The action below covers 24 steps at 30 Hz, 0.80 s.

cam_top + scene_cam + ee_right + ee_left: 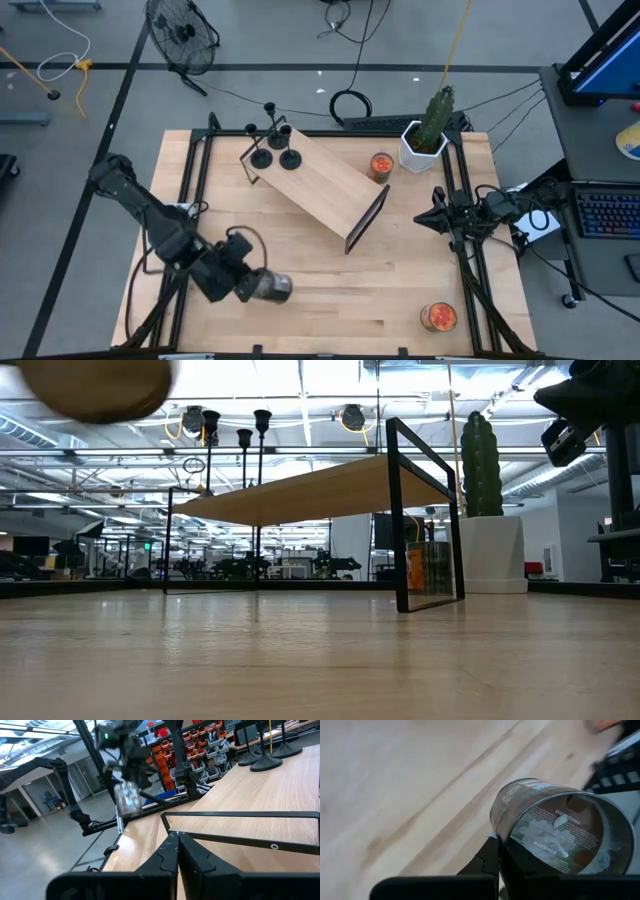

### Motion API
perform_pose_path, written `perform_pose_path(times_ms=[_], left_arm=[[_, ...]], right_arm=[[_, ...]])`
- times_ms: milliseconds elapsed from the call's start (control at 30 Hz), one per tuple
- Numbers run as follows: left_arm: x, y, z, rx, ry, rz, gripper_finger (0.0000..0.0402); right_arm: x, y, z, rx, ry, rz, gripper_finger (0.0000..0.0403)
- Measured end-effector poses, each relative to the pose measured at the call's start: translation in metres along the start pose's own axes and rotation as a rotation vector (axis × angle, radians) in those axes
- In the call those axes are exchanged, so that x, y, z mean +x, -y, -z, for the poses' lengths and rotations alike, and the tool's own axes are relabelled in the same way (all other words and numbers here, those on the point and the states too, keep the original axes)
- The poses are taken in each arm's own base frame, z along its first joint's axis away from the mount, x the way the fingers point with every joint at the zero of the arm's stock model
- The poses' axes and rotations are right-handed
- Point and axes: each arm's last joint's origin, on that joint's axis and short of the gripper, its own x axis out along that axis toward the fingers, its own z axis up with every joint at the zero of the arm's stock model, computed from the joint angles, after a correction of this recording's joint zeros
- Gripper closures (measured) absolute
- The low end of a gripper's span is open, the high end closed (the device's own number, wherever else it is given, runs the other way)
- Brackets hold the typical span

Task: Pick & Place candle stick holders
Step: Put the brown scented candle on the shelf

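Three black candle stick holders (275,150) stand upright on their round bases at the far left end of a slanted wooden shelf (325,185). They also show in the low view (244,440) and the right wrist view (266,762). My left gripper (250,286) is near the table's front left. It is shut on a clear glass jar (555,832), not on a holder. My right gripper (178,841) is shut and empty by the table's right edge (432,214), far from the holders. My left gripper holds the clear glass jar, which lies on its side and sticks out past the fingers toward the table's right (276,289). One dark finger (487,862) lies against the jar's outer wall; the other is inside the jar's mouth. The jar is lifted clear of the table.
The shelf stands on black metal frame legs (366,220) across the middle of the table. An orange candle jar (381,165) and a cactus in a white pot (425,140) stand at the back right. Another orange jar (438,316) stands at the front right.
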Motion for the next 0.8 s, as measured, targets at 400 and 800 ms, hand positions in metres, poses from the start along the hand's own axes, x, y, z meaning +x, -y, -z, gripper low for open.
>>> perform_pose_path(times_ms=[400, 800], left_arm=[[-0.027, 0.035, -0.080, 0.075, 0.161, 0.045, 0.0401], [-0.010, 0.051, -0.154, -0.040, 0.255, -0.082, 0.0401]], right_arm=[[0.000, 0.000, 0.000, 0.000, -0.001, 0.000, 0.0403], [0.000, 0.000, 0.000, 0.006, -0.002, -0.003, 0.0403]])
